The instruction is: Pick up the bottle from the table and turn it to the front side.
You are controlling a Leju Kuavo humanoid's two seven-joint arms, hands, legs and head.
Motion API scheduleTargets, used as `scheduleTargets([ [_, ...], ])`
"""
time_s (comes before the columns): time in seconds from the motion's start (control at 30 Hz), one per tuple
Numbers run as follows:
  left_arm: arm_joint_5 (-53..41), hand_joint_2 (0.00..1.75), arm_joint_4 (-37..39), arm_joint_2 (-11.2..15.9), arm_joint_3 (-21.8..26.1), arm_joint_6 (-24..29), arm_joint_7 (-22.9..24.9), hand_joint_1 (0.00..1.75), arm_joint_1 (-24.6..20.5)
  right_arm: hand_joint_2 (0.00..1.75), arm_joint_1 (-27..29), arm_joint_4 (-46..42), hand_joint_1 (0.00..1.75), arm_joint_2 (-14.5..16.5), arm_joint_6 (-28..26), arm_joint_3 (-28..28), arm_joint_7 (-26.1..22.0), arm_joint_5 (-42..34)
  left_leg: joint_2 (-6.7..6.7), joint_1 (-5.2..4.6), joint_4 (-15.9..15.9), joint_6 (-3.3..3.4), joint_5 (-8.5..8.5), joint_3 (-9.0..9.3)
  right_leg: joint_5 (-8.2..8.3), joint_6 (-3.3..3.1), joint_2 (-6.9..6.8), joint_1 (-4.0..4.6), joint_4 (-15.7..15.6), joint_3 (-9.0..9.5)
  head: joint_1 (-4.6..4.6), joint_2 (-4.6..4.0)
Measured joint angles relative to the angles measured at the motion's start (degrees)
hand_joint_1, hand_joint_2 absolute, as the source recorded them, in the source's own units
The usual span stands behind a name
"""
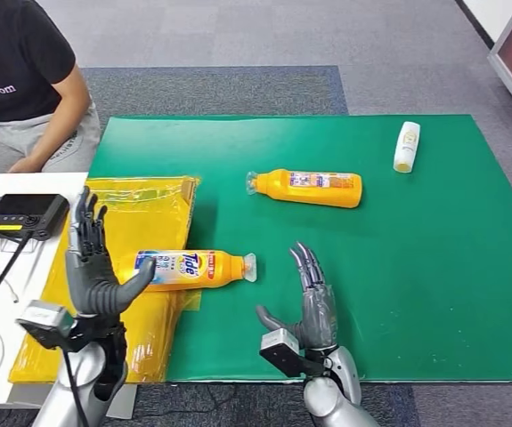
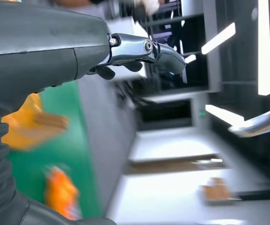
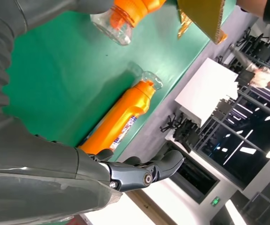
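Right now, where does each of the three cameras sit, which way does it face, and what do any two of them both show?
Head view: high on the body, looking down at the green mat; both silver arms, left robot hand, right robot hand.
Left wrist view: behind the left robot hand, facing along the mat edge into the room, blurred.
Right wrist view: behind the right robot hand, facing the far orange bottle.
Shared: head and right wrist show that bottle.

left wrist view is blurred; the person (image 1: 20, 80) is cut off at the edge.

Near bottle (image 1: 192, 268): lying half on the yellow-wrapped cardboard (image 1: 135, 213), at the mat's (image 1: 441, 294) left edge. Second bottle (image 1: 306, 188): lying behind it, mid-mat. Small bottle (image 1: 407, 147): far right.
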Motion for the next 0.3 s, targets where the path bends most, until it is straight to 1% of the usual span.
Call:
scheduleTargets([
  [0.07, 2.7, 1.75, -3.5, -0.4, 0.4, -0.8, -1.0, 0.0, 1.1, 1.75, 0.3, 0.1, 0.0, 0.0, -0.2, 0.0, 0.0, -0.1, 0.0, 0.0, 0.0, -0.01, 0.0, 0.0, -0.02, 0.0, 0.0, 0.0, 0.0, 0.0, -0.01, 0.0],
  [0.13, 3.4, 1.75, -5.9, -0.9, 1.1, -0.2, -1.6, 0.0, 2.1, 1.75, 0.6, 0.0, 0.0, 0.0, -0.4, 0.0, -0.2, -0.3, 0.0, 0.01, 0.0, -0.01, 0.0, 0.0, -0.02, 0.0, 0.0, 0.01, 0.0, 0.0, -0.01, 0.0],
  [0.3, 4.4, 1.75, -8.0, -2.0, 3.4, 1.1, -1.2, 0.0, 3.7, 1.75, 2.2, -2.0, 0.0, 0.0, -0.3, 0.0, -2.1, -2.4, 0.0, 0.01, 0.0, -0.01, 0.01, 0.0, -0.02, 0.0, 0.0, 0.01, 0.0, 0.01, -0.01, 0.0],
])
